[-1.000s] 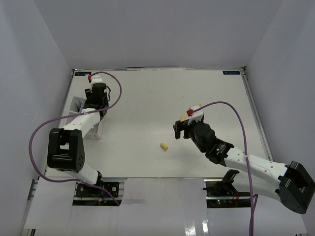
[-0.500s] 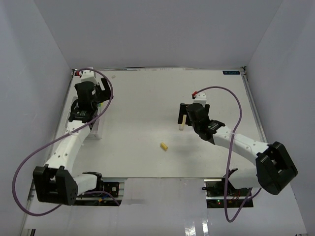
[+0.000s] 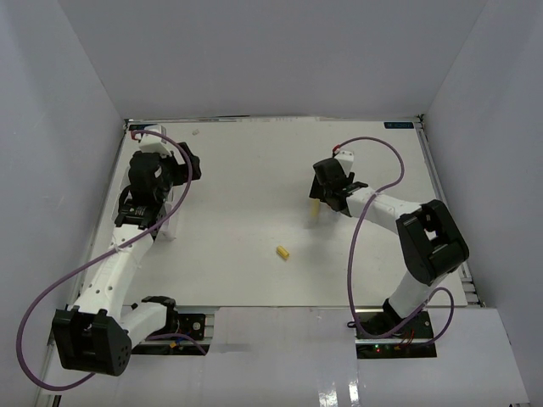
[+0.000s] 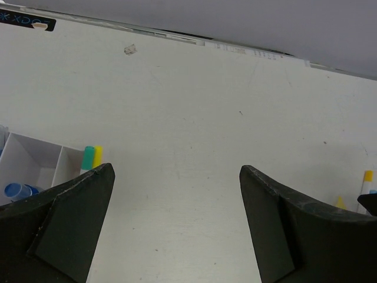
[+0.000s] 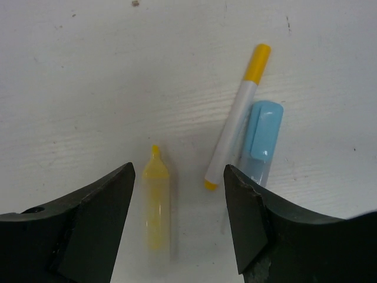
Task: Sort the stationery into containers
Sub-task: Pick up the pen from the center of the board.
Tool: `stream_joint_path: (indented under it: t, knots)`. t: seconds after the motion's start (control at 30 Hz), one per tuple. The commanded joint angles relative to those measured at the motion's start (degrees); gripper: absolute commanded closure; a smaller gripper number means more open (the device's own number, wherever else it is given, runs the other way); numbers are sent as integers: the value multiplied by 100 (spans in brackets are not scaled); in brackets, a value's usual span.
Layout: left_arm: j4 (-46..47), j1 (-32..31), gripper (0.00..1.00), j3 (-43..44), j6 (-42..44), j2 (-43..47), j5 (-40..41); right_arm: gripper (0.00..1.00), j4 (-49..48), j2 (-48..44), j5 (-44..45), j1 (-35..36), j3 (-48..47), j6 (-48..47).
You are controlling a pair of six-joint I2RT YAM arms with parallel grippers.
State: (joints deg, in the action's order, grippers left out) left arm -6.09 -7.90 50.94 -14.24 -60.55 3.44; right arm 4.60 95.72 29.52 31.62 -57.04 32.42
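My right gripper point(image 3: 326, 188) point(image 5: 178, 177) is open and empty, low over the table. Between its fingers lies an uncapped translucent yellow marker point(image 5: 157, 206), which also shows in the top view point(image 3: 315, 207). Beside it lie a white pen with a yellow cap point(image 5: 238, 118) and a blue-capped marker point(image 5: 262, 138). A yellow marker cap point(image 3: 282, 252) lies mid-table. The white divided tray point(image 4: 35, 159) point(image 3: 168, 224) sits at the left, holding a blue cap point(image 4: 15, 190) and teal and yellow caps point(image 4: 91, 156). My left gripper point(image 3: 188, 167) point(image 4: 177, 171) is open and empty beside the tray.
White walls enclose the table on three sides. A small speck point(image 4: 129, 50) lies near the back edge. Purple cables loop over both arms. The left arm hides most of the tray in the top view.
My right gripper has moved toward the back of the table, over the uncapped marker and pens. My left gripper has swung off the tray toward the right.
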Motion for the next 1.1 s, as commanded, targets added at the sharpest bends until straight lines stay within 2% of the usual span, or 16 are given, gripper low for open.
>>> stream_joint_path:
  t: [0.0,0.23,0.63,0.87,1.07]
  knots:
    - [2,-54,2,-22,-88,105,-230,32,41,236,116,-85,-431,299]
    - [-15,-98,2,-14,-88,132,-326,40,295,570,379,-208,-563,853]
    - [-24,-142,2,-5,-88,96,-335,43,340,869,54,-419,-528,1125]
    - [-24,-150,2,-5,-105,26,-608,46,357,1115,150,-499,-624,1161]
    - [-15,-150,2,-5,-97,35,-608,59,559,1423,309,-516,-906,1126]
